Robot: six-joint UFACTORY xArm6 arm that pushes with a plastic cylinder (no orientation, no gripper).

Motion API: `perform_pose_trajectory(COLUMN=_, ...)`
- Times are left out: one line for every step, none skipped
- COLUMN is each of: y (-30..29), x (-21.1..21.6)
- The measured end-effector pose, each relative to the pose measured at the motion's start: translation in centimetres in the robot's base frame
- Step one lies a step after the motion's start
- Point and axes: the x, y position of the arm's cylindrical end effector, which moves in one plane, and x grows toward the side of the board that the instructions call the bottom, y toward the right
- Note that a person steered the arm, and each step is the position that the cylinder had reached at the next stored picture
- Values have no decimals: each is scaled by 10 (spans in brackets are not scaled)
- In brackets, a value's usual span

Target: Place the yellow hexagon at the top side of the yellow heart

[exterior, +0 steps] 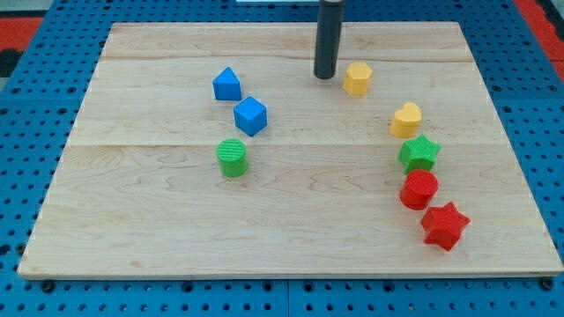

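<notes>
The yellow hexagon (357,78) lies near the view's top, right of centre. The yellow heart (406,120) lies below and to the right of it, a short gap apart. My tip (324,76) is the lower end of a dark upright rod, just left of the yellow hexagon with a small gap between them.
A green star (419,153), a red cylinder (419,189) and a red star (443,225) run in a line below the heart. A blue triangular block (226,84), a blue cube (250,115) and a green cylinder (233,158) lie left of centre. The wooden board (132,220) ends at blue pegboard.
</notes>
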Motion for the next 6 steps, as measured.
perform_pose_trajectory(y=33, x=12)
perform_pose_trajectory(y=54, x=34)
perform_pose_trajectory(y=56, x=34)
perform_pose_trajectory(y=57, x=34)
perform_pose_trajectory(y=68, x=34)
perform_pose_trajectory(y=80, x=34)
